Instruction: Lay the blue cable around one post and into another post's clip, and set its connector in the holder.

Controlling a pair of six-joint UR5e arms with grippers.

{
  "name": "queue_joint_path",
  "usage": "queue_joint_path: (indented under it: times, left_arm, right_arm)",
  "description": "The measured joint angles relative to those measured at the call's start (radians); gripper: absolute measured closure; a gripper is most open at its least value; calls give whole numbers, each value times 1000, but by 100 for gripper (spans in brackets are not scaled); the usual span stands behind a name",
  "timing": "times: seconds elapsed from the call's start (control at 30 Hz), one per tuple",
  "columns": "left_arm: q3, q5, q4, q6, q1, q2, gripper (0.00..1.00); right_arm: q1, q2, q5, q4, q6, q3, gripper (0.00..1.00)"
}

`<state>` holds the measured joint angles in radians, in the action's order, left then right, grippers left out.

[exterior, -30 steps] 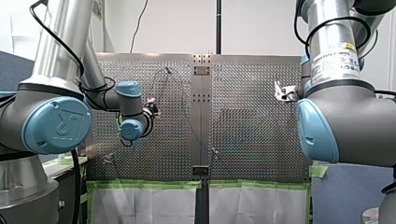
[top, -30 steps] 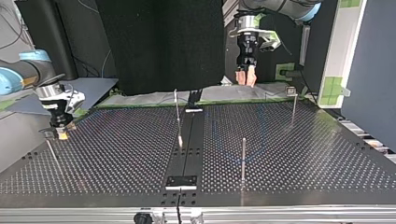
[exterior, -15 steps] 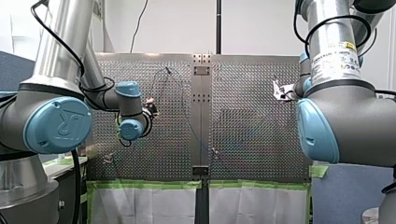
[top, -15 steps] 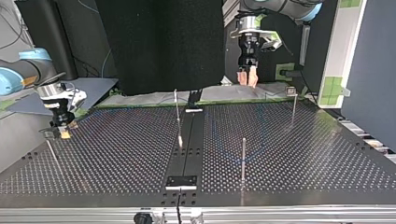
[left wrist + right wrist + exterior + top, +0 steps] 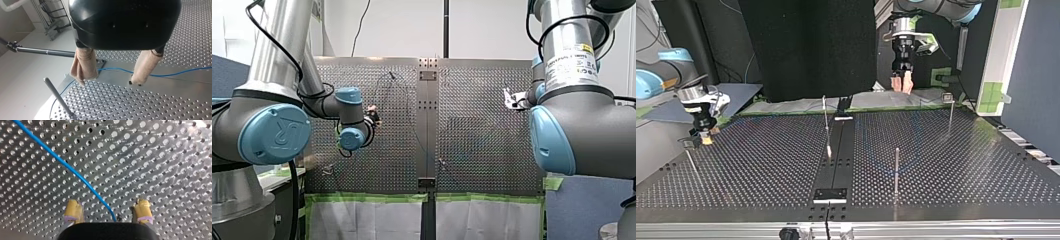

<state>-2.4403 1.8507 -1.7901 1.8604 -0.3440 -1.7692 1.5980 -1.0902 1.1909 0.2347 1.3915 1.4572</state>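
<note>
The thin blue cable lies loose on the perforated plate. In the right wrist view it runs slantwise between my right gripper's open yellow pads and passes under the gripper body. My left gripper hangs open above the plate with beige pads, and the cable crosses the plate below and beyond its fingers, untouched. In the top view my left gripper is high at the far edge, while my right gripper is low at the view's left. Nothing is held.
Thin upright posts stand on the plate: one at the middle, one nearer the camera, one with a clip at the right, one at the left. A small dark plate sits on the centre strip.
Both grippers shifted only slightly: my left a little toward the top view's right, my right a little up and away from the left post. Both stay open.
</note>
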Motion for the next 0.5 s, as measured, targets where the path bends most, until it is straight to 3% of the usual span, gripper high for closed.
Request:
queue_joint_path:
  times: [0.3, 0.5]
  left_arm:
    - [-2, -1, -3, 1, 6, 0, 0]
    - [-3, -2, -4, 5, 7, 0, 0]
  right_arm:
    - [9, -53, 14, 22, 6, 45, 0]
    - [43, -66, 18, 10, -12, 62, 0]
